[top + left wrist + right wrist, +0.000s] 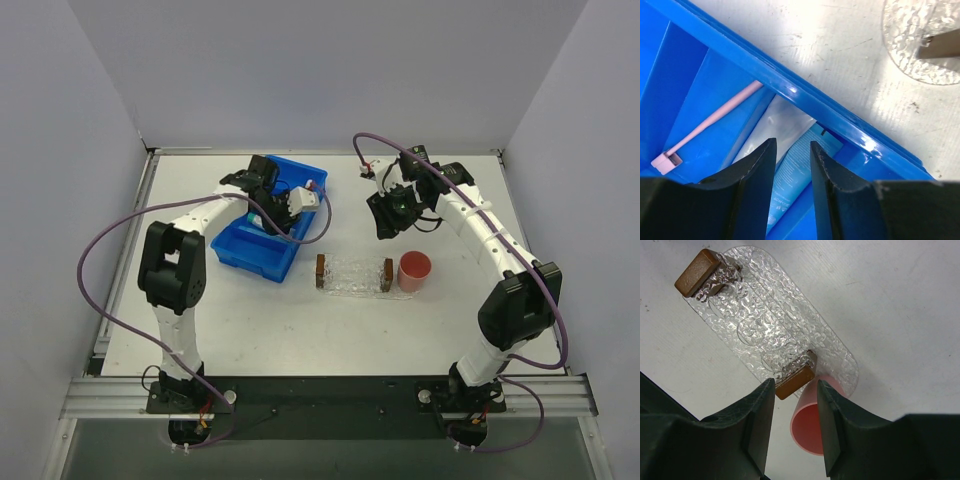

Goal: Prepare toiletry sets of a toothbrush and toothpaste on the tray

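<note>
Toothbrush (pixel 710 122) and toothpaste (pixel 790 170) in the blue bin (pixel 805 97), tray (pixel 765 315) out on the table (pixel 900 300)
The left gripper (pixel 792 145) hangs over the bin with its fingers a narrow gap apart and nothing between them. Below it the pale grey-blue tube (pixel 767 130) and the brighter blue tube (pixel 797 165) lie side by side, and the pink-lilac toothbrush slants alongside them with one end against the bin's wall. The right gripper (pixel 796 385) hovers above the end of the tray by the pink cup (pixel 807 427), fingers likewise parted and gripping nothing. The clear, glittery tray lies flat with a brown block (pixel 696 271) at each short end; the cup stands just beside one block, well apart from the bin
</note>
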`<state>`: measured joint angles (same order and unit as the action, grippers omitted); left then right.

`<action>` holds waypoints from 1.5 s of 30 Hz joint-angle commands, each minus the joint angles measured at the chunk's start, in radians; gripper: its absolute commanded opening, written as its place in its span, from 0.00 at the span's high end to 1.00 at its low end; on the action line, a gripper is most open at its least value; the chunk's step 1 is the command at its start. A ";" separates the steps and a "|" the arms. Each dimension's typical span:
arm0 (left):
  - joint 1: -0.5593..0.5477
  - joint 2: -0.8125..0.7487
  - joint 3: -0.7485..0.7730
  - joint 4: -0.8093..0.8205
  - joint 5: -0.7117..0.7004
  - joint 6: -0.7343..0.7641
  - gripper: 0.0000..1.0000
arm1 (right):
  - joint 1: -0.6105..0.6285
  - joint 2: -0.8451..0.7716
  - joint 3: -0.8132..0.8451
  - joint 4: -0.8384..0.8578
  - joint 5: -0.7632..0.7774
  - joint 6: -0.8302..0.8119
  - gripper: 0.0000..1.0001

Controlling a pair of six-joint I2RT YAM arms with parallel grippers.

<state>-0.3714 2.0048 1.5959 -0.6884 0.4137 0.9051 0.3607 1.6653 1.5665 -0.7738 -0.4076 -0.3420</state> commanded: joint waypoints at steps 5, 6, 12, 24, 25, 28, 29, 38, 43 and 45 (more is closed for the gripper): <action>0.026 -0.115 -0.048 -0.036 0.157 0.115 0.60 | 0.000 0.008 -0.002 -0.018 -0.016 -0.008 0.65; 0.035 -0.116 -0.051 -0.033 0.183 0.121 0.60 | 0.000 0.008 -0.002 -0.019 -0.017 -0.009 0.65; 0.080 -0.092 -0.051 -0.077 0.261 0.233 0.62 | -0.005 0.002 0.003 -0.019 -0.016 -0.009 0.65; 0.112 0.008 0.038 -0.128 0.264 0.348 0.60 | -0.022 -0.006 -0.003 -0.018 -0.023 -0.009 0.65; 0.109 0.011 0.035 -0.096 0.257 0.342 0.60 | -0.026 -0.007 -0.003 -0.019 -0.025 -0.009 0.65; 0.092 0.020 0.021 -0.037 0.228 0.337 0.60 | -0.029 -0.004 -0.003 -0.019 -0.027 -0.006 0.65; 0.086 0.028 0.019 -0.027 0.221 0.337 0.59 | -0.031 -0.003 -0.003 -0.019 -0.027 -0.008 0.65; 0.058 0.094 0.059 0.015 0.148 0.345 0.55 | -0.034 0.004 0.001 -0.019 -0.023 -0.006 0.65; 0.055 0.117 0.078 0.013 0.119 0.359 0.45 | -0.037 0.005 0.000 -0.018 -0.020 -0.008 0.65; 0.051 0.121 0.078 0.013 0.108 0.362 0.35 | -0.037 0.007 0.000 -0.019 -0.020 -0.008 0.65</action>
<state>-0.3145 2.1170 1.6257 -0.6998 0.5407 1.2346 0.3325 1.6665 1.5665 -0.7734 -0.4099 -0.3416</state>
